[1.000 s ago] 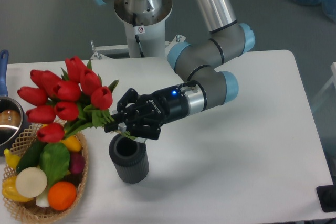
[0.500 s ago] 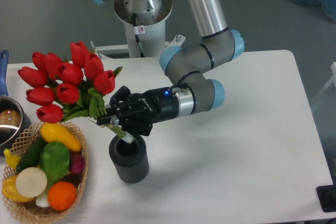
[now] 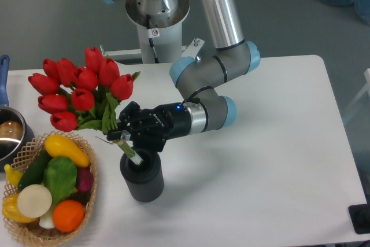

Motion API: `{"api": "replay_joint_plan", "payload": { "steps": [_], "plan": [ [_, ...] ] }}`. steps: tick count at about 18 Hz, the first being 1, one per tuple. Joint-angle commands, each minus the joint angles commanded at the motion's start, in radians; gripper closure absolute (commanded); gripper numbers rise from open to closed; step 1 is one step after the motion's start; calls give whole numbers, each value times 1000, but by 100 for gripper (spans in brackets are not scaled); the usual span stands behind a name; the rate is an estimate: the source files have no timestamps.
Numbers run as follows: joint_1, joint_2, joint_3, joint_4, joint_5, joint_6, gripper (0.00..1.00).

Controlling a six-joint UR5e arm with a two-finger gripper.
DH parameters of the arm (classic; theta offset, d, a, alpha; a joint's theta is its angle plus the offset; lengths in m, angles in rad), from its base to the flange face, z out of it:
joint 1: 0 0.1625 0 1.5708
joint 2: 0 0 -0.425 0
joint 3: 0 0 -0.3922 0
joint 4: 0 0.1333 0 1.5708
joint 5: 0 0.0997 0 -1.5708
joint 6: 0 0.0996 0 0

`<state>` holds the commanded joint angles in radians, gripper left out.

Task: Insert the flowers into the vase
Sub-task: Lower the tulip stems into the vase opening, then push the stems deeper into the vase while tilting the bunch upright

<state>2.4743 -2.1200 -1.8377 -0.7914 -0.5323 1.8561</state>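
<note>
The gripper (image 3: 126, 135) is clamped on the flowers (image 3: 85, 88), black fingers closed round the green stems just below the leaves. The bunch is tilted, not upright: its long axis runs from the red heads up at about ten o'clock down to the stem ends at about four o'clock. The tulip heads fan out over the left part of the table (image 3: 277, 160), above the wicker basket (image 3: 88, 201) and clear of it. The pale cut end of the stems pokes out under the fingers and reaches the round mouth of the vase (image 3: 142, 179); it seems to dip just inside the rim on the vase's ten o'clock side, though how deep I cannot tell. The vase stands upright on the white tabletop, dark and ribbed, directly beneath the gripper and just to the right of the basket. The arm (image 3: 208, 93) comes in from three o'clock, wrist lying nearly level, with a blue light glowing on the gripper body. In the basket lie a yellow pepper, a green leafy piece, an orange and a white round thing. At the far left edge sits a metal pot (image 3: 8, 134) with a blue handle.
</note>
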Motion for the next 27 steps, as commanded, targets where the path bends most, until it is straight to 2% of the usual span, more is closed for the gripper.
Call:
{"api": "replay_joint_plan", "payload": {
  "steps": [3, 10, 27],
  "plan": [
    [-2, 5, -5, -34, 0, 2, 90],
    [3, 5, -46, -32, -2, 29, 89],
    [3, -14, -74, -34, -5, 113, 85]
  ]
}}
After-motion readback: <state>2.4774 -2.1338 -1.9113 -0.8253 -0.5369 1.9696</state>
